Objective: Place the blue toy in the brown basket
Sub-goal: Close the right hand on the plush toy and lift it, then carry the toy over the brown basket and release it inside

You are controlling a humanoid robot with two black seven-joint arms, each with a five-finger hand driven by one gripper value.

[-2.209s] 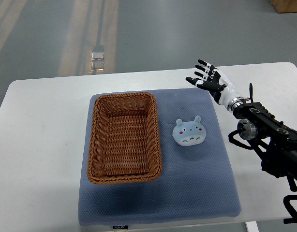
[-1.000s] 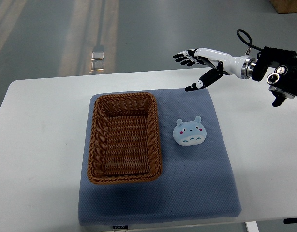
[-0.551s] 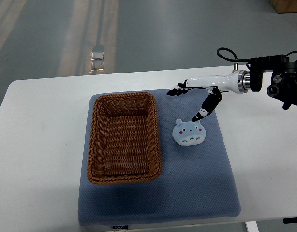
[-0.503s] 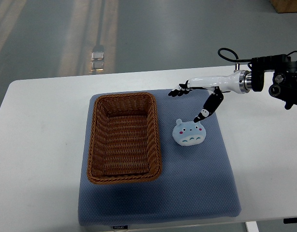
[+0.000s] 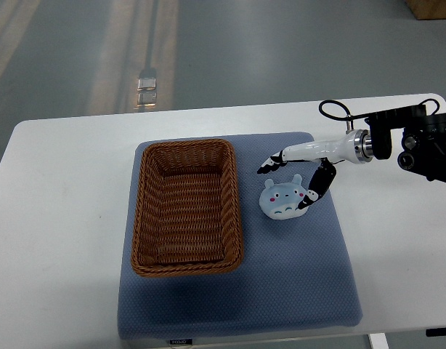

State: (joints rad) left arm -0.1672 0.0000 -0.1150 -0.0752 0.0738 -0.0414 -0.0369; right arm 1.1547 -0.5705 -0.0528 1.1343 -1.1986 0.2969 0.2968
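Your right hand [image 5: 301,169] straddles the blue toy [image 5: 283,198] beside the brown basket [image 5: 187,205], fingers [image 5: 270,163] spread, thumb touching, nothing gripped.

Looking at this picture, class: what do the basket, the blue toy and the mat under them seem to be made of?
Brown basket: woven wicker or rattan, matte; ribbed weave shows.
Blue toy: probably soft plush or foam, smooth, rounded, with a printed face.
Blue-grey mat: likely foam or fabric pad with a fine dotted texture.
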